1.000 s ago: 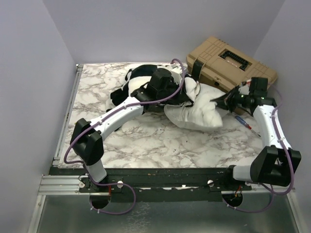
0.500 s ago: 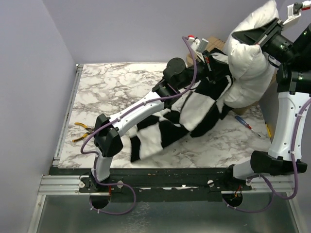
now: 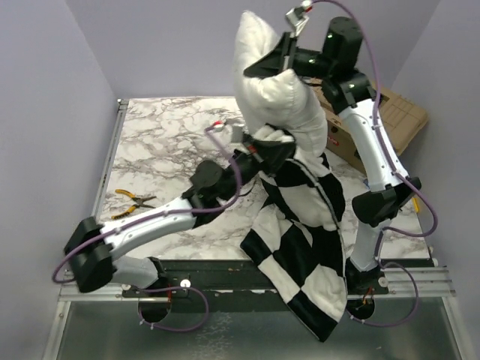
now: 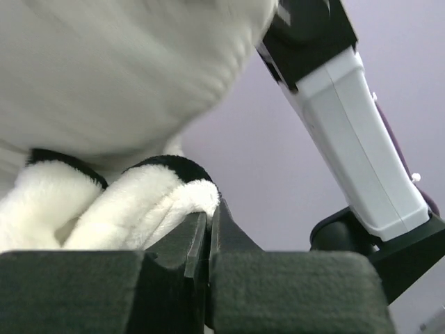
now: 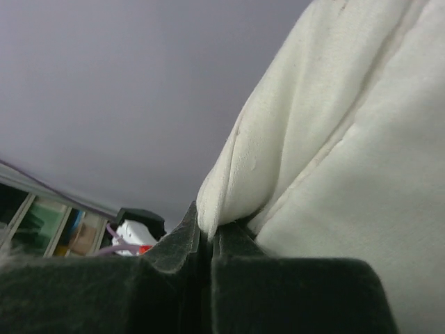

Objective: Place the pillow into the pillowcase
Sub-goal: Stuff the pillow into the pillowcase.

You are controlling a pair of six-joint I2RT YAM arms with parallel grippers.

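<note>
Yellow-handled pliers (image 3: pixel 133 198) lie at the marble table's (image 3: pixel 165 142) left edge, a tan case (image 3: pixel 401 116) at its far-right corner.

— How is the robot finished?
— The left arm (image 3: pixel 157 223) and right arm (image 3: pixel 371 139) are clad in white, with black joints (image 3: pixel 94 255) between.
— And the wiring?
— A purple cable (image 3: pixel 180 329) is looped along each arm; white, red-tipped plugs (image 3: pixel 301 10) are seen at the wrists.
— And the fingers (image 4: pixel 233 240)?
— They are made matte black, with a finely grained face.
</note>
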